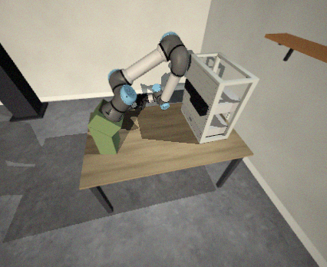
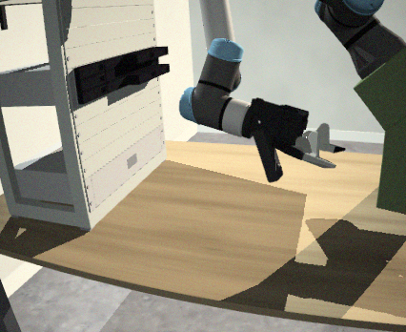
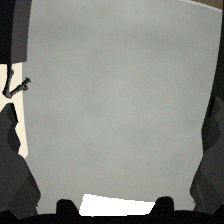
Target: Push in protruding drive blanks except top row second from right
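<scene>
The gripper (image 2: 326, 154) is hanging released and empty, pointing away from the unfastened rack (image 2: 72, 143); any off-centre shove on the protruding drive blanks (image 2: 117, 72) is risking sliding or tipping it.

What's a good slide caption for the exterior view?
Open gripper hangs above the table, pointing away from the rack, whose black drive blanks stick out.

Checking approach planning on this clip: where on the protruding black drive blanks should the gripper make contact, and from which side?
Best on the flat front ends of the drive blanks, coming straight at the rack face from the arm's side. They jut out horizontally as slim bars, so a level, in-line push seems least likely to tip the loose rack. The gripper is open, empty and pointing away, so it would have to turn round first.
</scene>
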Controlling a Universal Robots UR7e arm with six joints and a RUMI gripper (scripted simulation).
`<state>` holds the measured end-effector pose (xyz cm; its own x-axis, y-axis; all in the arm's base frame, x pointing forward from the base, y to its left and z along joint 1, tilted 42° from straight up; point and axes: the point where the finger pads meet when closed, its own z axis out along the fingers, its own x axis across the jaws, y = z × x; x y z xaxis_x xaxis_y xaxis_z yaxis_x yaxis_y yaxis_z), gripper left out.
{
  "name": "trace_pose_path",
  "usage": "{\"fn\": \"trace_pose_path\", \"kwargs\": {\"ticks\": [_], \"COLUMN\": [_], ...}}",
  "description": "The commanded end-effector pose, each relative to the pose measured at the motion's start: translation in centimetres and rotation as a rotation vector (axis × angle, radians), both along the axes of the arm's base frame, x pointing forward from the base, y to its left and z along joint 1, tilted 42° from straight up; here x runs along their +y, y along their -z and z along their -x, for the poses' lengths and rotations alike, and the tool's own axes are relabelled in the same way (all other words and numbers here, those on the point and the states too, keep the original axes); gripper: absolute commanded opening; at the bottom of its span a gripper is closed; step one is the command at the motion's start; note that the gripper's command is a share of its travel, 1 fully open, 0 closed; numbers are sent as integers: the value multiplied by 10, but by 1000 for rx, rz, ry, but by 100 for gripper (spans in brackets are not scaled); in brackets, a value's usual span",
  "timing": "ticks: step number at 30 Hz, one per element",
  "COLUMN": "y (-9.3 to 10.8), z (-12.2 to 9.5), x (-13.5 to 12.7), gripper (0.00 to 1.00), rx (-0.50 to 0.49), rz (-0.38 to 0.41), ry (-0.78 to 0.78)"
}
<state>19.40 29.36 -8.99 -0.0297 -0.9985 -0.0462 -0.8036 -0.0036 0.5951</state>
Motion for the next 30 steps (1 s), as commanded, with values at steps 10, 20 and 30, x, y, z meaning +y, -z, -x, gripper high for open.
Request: {"fn": "trace_pose_path", "kwargs": {"ticks": [10,20,30], "y": [-23,-71,-123], "z": [60,101,118], "x": [-31,-42,-43], "gripper": [100,100,100], "rx": [308,571,760], "rz": [-116,-304,-504], "ry": [-76,-88,-55]}}
